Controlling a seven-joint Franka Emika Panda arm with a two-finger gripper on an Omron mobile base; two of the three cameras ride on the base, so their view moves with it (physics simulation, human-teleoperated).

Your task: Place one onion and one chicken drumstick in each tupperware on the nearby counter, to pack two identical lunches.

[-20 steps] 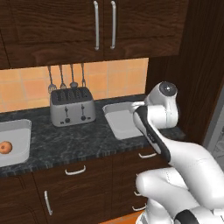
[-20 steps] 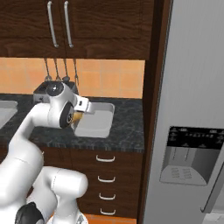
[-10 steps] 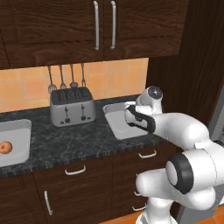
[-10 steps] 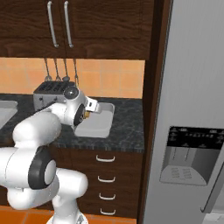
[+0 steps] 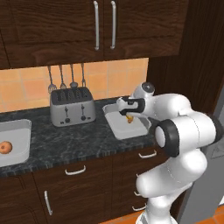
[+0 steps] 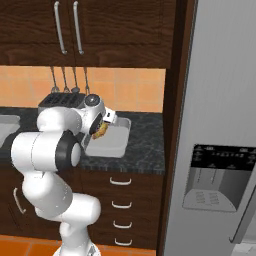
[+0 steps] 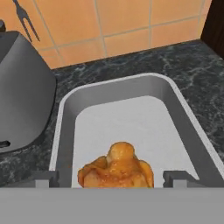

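Swinging forward since the last frame, my arm now hangs over the right tupperware (image 5: 127, 127) on the surface (image 5: 78, 140), fingers (image 7: 116, 180) pinching a chicken drumstick (image 7: 116, 168) above it; one onion (image 5: 5, 147) sits in the left tray

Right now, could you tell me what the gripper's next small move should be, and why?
Probably lower a little and open the jaws: the gripper holds a chicken drumstick above the tupperware beside the toaster, and that tray looks bare beneath it.
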